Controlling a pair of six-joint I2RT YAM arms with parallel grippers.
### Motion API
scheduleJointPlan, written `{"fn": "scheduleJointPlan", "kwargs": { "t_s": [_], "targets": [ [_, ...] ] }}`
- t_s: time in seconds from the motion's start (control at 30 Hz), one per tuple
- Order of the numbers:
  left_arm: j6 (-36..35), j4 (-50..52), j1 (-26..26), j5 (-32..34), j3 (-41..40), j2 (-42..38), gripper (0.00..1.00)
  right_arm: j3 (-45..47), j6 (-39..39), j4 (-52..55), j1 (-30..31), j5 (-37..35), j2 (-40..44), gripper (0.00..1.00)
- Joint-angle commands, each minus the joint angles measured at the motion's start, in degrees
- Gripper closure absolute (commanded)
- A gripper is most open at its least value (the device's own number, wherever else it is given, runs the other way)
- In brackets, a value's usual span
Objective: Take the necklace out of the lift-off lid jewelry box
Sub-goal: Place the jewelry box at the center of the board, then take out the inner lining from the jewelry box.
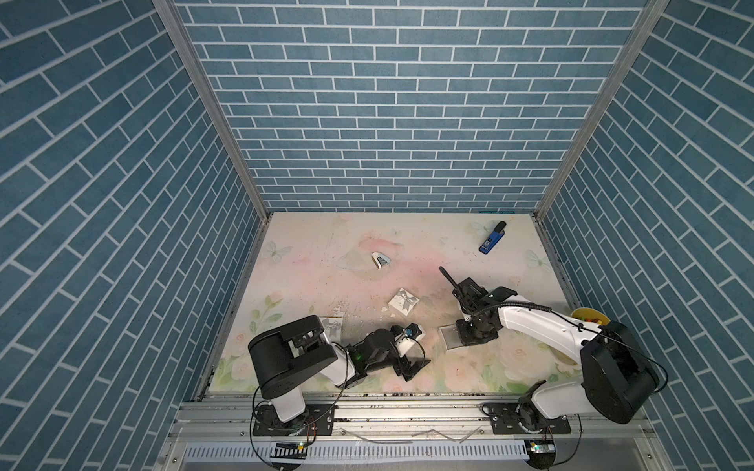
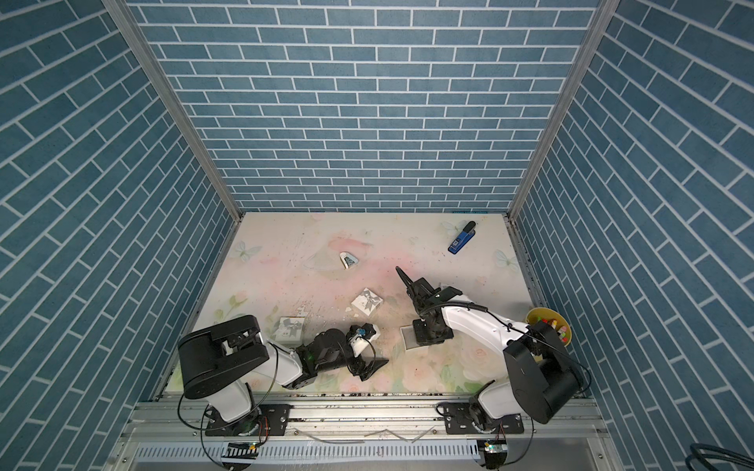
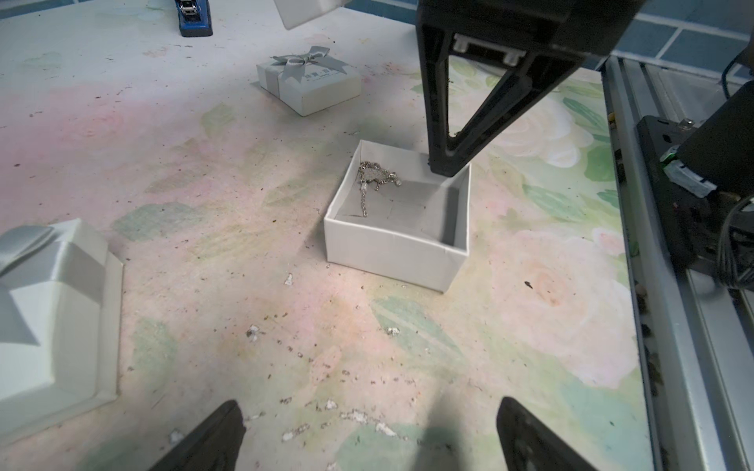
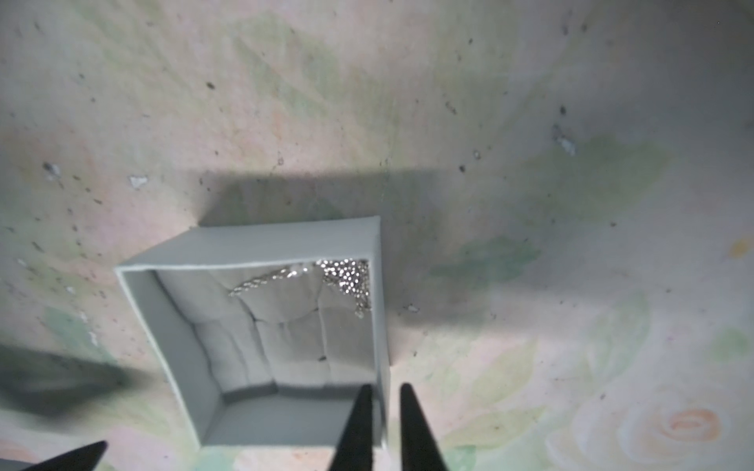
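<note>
Enclosure: blue brick-pattern walls (image 1: pixel 387 102) on three sides, bare metal posts at the two far corners, and a metal rail (image 1: pixel 408 412) along the front carrying both arm bases. The table mat (image 1: pixel 326 265) is a pastel floral print of pink wash, green leaves, roses and butterflies, heavily speckled with dark crumbs and white flakes. The open white box (image 3: pixel 391 248) sits toward the front, right of centre, lid off. The necklace (image 3: pixel 373 174) is inside it, heaped in one corner, with a strand of chain trailing over the padded floor; the right wrist view shows the same heap (image 4: pixel 347 273). The right gripper (image 4: pixel 385 387) points down over the box. Its jaws are narrow, one finger inside and one outside, with the side wall between them and a sliver of gap on the outer side; they hold nothing. The left gripper (image 3: pixel 369 401) is low over bare mat just short of the box, spread wide and empty. Two white bow-topped boxes lie on the mat, one mid-table (image 1: pixel 403 302) and one beside the left arm (image 1: pixel 332 326). A blue stapler (image 1: pixel 491 238) lies at the far right. A yellow bowl (image 1: pixel 587 316) sits behind the right arm.
</note>
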State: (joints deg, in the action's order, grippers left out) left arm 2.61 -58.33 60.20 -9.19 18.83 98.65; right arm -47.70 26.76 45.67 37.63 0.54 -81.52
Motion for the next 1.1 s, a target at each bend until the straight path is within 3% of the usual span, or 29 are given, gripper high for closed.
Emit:
{"fn": "scheduleJointPlan", "kwargs": {
  "t_s": [0.0,0.13,0.37,0.77,1.07],
  "targets": [
    [1.18,-3.73,0.53,1.75,-0.56,0.49,0.03,-0.66,1.41,2.8,0.37,-3.13,1.87,0.74],
    [0.91,-3.51,0.62,2.93,-0.84,-0.44,0.05,-2.75,3.16,6.66,0.43,-3.78,4.35,0.66],
    [-0.68,1.42,0.77,4.75,1.7,-2.89,0.12,-6.96,9.93,9.83,2.79,-3.21,5.3,0.66],
    [-4.11,5.69,0.88,2.0,7.81,-0.76,0.28,-10.11,12.06,8.7,7.46,-3.96,-4.59,0.67],
    [-3.93,4.18,0.88,0.68,8.41,0.84,0.28,-10.44,11.7,5.74,7.6,-2.47,-7.97,0.64]
  ]
}}
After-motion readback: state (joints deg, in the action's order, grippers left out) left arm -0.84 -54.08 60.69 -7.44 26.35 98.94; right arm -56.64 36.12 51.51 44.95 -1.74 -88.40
